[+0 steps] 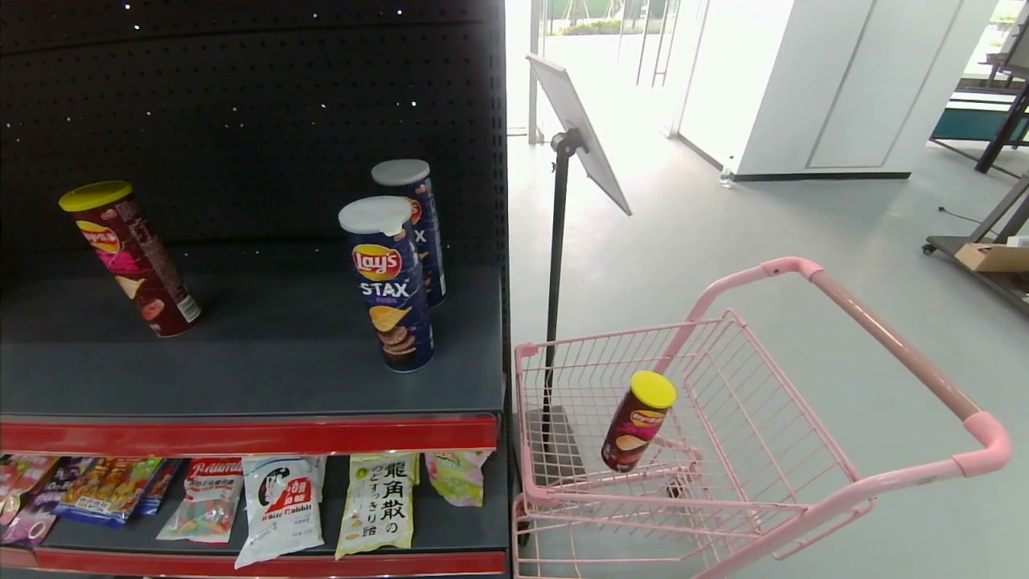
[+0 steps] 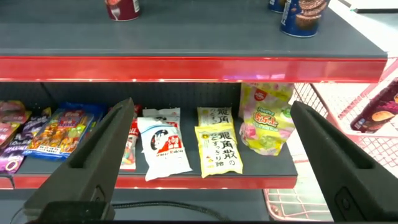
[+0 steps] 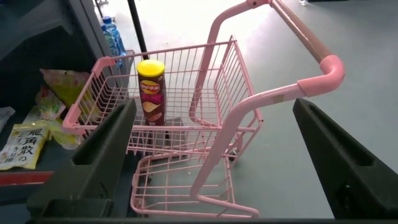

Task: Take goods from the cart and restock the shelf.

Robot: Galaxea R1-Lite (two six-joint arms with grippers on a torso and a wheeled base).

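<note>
A dark red chips can with a yellow lid (image 1: 637, 420) stands tilted in the pink cart (image 1: 884, 338) to the right of the shelf. On the upper shelf board (image 1: 265, 370) stand another dark red can (image 1: 133, 257) at the left and two blue cans (image 1: 387, 285), (image 1: 414, 229) at the right. My right gripper (image 3: 214, 168) is open, held above and short of the cart (image 3: 311, 74), with the can (image 3: 151, 92) ahead of it. My left gripper (image 2: 211, 162) is open and faces the lower shelf's snack bags (image 2: 217, 146), below the upper board's red edge (image 2: 186, 68).
A sign on a black stand (image 1: 579, 129) rises behind the cart. Several snack bags (image 1: 277, 507) lie on the lower shelf. A cardboard box (image 1: 993, 256) sits on a low trolley far right. Bare grey floor (image 1: 723, 233) spreads beyond the cart.
</note>
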